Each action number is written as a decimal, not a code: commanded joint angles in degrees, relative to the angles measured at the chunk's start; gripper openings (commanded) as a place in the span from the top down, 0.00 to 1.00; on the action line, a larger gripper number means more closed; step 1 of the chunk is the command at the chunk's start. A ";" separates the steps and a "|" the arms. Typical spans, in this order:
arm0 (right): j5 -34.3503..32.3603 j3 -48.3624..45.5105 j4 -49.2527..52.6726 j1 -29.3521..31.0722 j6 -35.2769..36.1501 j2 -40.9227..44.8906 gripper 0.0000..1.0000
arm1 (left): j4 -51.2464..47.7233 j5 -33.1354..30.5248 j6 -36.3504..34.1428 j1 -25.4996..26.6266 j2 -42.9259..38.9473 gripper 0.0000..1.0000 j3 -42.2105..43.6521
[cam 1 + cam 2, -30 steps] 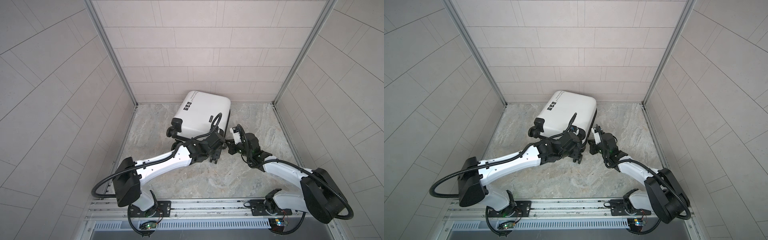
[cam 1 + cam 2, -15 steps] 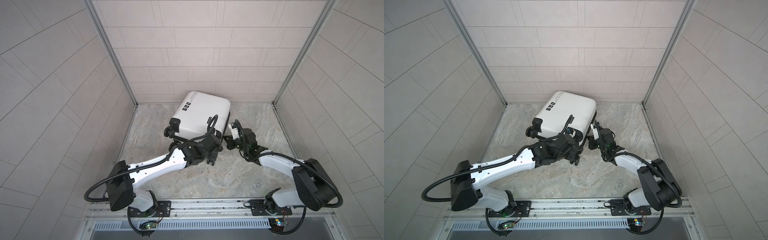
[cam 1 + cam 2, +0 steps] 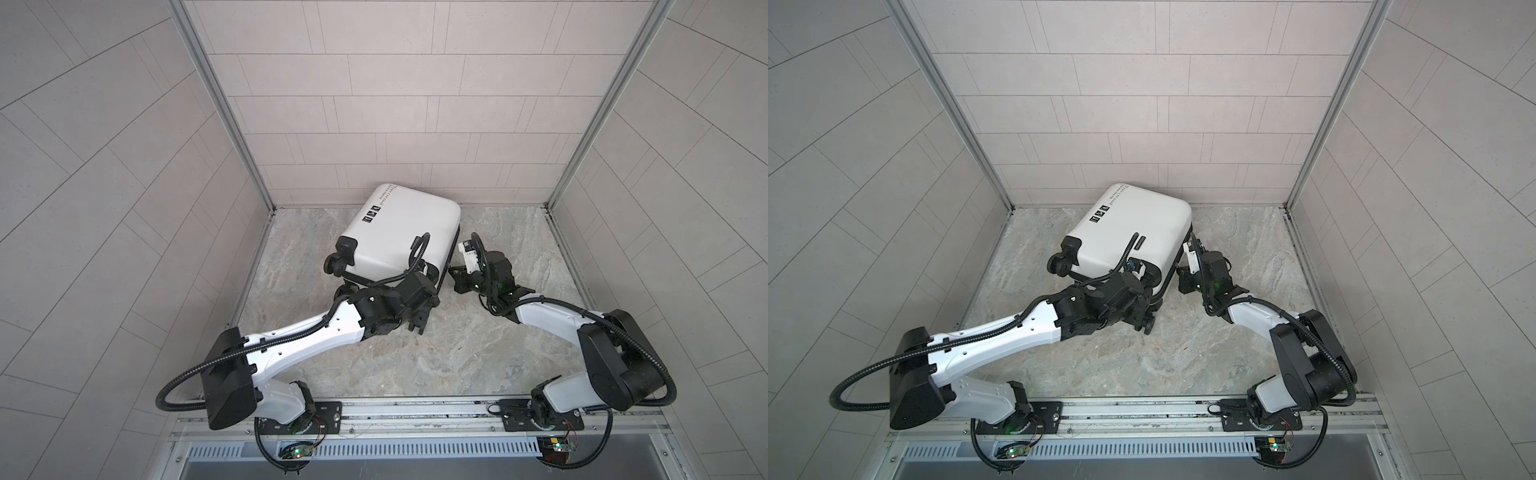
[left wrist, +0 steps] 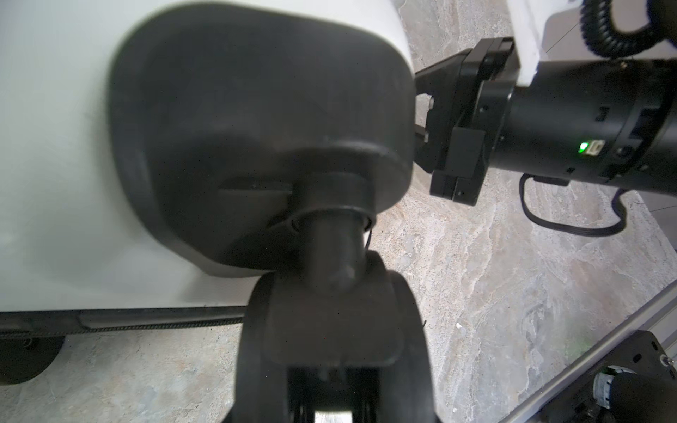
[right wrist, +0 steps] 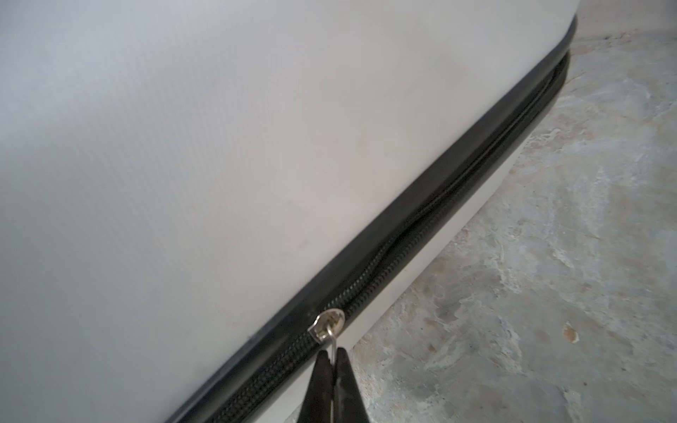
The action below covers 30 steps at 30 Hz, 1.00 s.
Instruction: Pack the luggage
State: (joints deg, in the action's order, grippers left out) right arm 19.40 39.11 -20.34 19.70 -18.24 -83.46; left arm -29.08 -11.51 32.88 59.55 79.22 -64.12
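One smooth white hard-shell luggage with rounded corners: right gripper pinches its silver zipper pull tight (left gripper at a black caster, grip unclear tbh).

luggage: small white hard shell, lying on its broad side with the lid down, at 12 o'clock on the floor, close to the back wall. black wheels face 7 o'clock, black icons run along the 10 o'clock edge. zip on the 4 o'clock side is part-closed, silver slider mid-run.
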 commanded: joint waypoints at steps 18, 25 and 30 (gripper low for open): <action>-3.68 4.44 -4.43 -3.77 -0.13 -1.07 1.00 | -5.19 -5.41 1.85 0.52 -10.79 1.00 5.73; -4.21 6.10 -3.92 -4.18 0.25 -2.20 1.00 | -7.05 -6.90 2.80 0.50 -13.98 1.00 7.86; -4.87 7.51 -3.76 -4.44 0.35 -3.75 1.00 | -8.74 -7.80 3.65 0.44 -16.16 1.00 8.96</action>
State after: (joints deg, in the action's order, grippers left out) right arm 19.66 43.55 -18.59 17.15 -18.17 -87.37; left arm -33.82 -13.82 33.12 60.18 66.72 -55.42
